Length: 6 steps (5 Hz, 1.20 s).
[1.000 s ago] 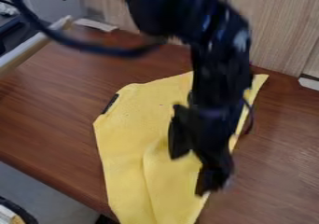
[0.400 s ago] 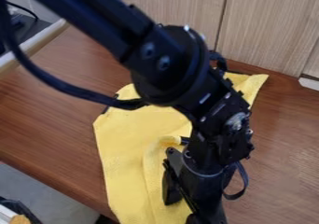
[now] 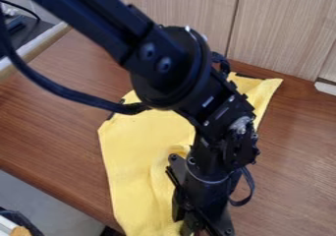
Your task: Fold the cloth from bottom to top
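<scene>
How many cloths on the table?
1. Yellow cloth, spread from near the wood panel down to the picture's bottom edge, partly covered by the black arm. Can't rule out another hidden under it or behind the arm.

surface textures: soft cloth [image 3: 138, 156], wood-grained tabletop [image 3: 52, 132] and black arm [image 3: 98, 9].
the yellow cloth is matt and fabric-like, softly creased, with a faintly rough face; the tabletop, reddish brown, shows streaked wood grain under a smooth finish with a low sheen. the wall panel [image 3: 282, 28] has pale, fine, vertical wood grain and a matt face. the arm is smooth and dark, satin to glossy where light catches its rounded joint, and carries bolts [image 3: 164, 64] with a dull metallic look. the pincer [image 3: 205, 220] is black and hard-surfaced, plastic or coated metal, which cannot be told. the cable [image 3: 66, 95] has a smooth, dark covering with a soft sheen.
</scene>
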Tool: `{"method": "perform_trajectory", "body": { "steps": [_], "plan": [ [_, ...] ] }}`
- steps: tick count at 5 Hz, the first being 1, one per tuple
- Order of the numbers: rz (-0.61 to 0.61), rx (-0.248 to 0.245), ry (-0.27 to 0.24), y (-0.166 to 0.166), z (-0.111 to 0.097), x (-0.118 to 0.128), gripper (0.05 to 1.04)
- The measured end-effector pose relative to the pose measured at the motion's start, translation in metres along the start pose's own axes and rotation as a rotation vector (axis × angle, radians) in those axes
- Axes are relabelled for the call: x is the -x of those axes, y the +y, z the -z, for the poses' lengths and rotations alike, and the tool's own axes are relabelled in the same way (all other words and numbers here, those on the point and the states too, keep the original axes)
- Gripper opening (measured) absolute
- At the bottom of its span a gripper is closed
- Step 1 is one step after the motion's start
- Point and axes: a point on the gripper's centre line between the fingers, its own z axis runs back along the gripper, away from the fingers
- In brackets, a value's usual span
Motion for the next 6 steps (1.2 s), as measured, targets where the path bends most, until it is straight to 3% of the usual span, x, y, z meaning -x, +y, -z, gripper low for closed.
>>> {"method": "perform_trajectory", "body": {
  "steps": [1, 4, 6],
  "plan": [
    [0.007, 0.006, -0.010, 0.001, -0.001, -0.001, 0.067],
    [0.001, 0.023, -0.038, 0.015, -0.028, -0.002, 0.057],
    [-0.111, 0.053, -0.163, 0.068, -0.081, -0.028, 0.056]
  ]
}}
